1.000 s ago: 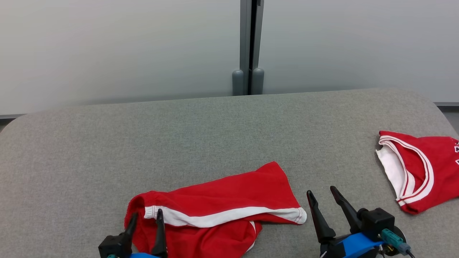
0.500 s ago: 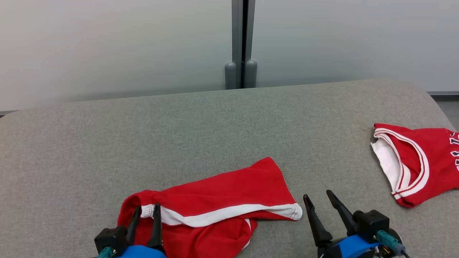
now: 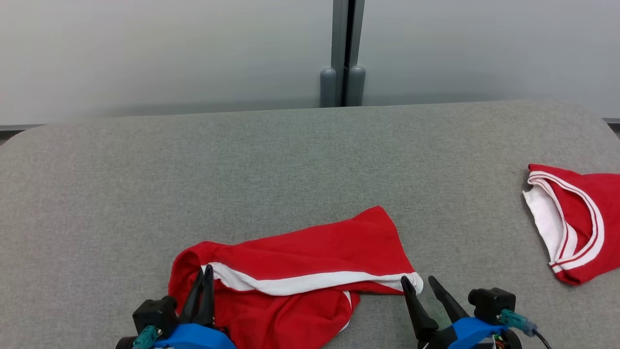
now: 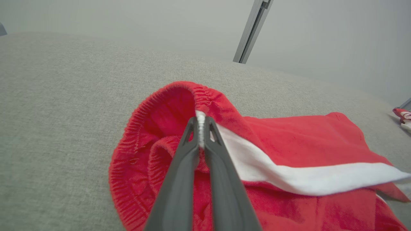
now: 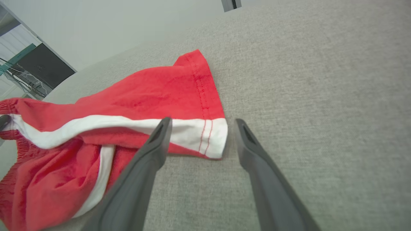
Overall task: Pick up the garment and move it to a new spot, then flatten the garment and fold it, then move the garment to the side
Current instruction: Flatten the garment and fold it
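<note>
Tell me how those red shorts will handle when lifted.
Likely floppy: the red shorts lie creased and folded on themselves. Probably light, since the cloth looks thin. Pinched at one waistband point by the left gripper, they should hang and swing, hem trailing.

Jaws of the left gripper [image 4: 201,121] pinch the garment [image 4: 289,144], seemingly at its waistband.

Grey fabric surface [image 3: 290,160]; red shorts [image 3: 310,252] crumpled near front, red jersey [image 3: 610,194] at right edge
</note>
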